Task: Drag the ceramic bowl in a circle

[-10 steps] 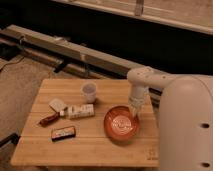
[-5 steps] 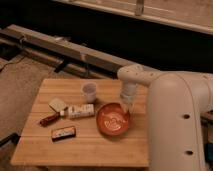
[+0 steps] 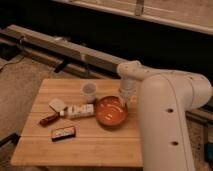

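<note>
The ceramic bowl is round, shallow, glossy orange-red, and sits on the wooden table right of centre. My gripper comes down from the white arm and reaches the bowl's far right rim; it looks to be in contact with the rim. The fingertips are hard to make out against the bowl.
A small translucent cup stands just left of the bowl. A white bottle lies against the bowl's left side. A white packet, a red-handled tool and a dark box lie further left. A metal rail runs behind.
The bowl has moved left and toward the back of the table, close to the bottle and cup. The arm has swung left with it and now fills more of the right side.
</note>
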